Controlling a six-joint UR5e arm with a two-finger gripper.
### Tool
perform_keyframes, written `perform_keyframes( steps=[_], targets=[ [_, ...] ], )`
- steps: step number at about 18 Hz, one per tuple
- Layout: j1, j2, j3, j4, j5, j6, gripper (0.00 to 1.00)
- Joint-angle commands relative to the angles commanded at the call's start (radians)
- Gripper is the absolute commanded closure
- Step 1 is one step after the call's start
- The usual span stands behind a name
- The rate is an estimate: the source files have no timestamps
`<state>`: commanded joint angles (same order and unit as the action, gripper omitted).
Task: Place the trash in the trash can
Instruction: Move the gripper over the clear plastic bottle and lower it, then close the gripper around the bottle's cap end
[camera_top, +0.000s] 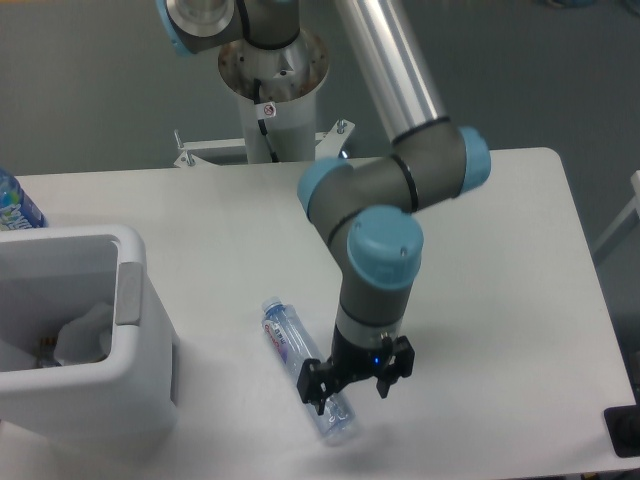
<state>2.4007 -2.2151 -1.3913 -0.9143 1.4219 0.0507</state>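
Observation:
A clear crinkled plastic bottle (290, 345) with a white cap and blue-red label lies on the table, running from upper left to lower right. My gripper (352, 395) is low over the bottle's lower end, open, with one finger (318, 392) at the bottle and the other to its right. A crumpled white tissue wad (85, 332) lies inside the white trash can (135, 375) at the left edge. The can's right rim carries a grey patch (128, 292).
A blue-labelled water bottle (14, 203) stands at the far left edge behind the trash can. A black object (625, 430) sits at the table's front right corner. The arm's base mount (272, 75) rises behind the table's back edge.

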Motion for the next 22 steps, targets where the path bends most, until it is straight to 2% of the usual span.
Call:
perform_keyframes(
  steps=[9,22],
  targets=[
    [-0.038,-0.057,0.009,0.002,0.052,-0.026,0.00],
    [-0.052,-0.117,0.037,0.011,0.092,-0.055,0.00]
  ],
)
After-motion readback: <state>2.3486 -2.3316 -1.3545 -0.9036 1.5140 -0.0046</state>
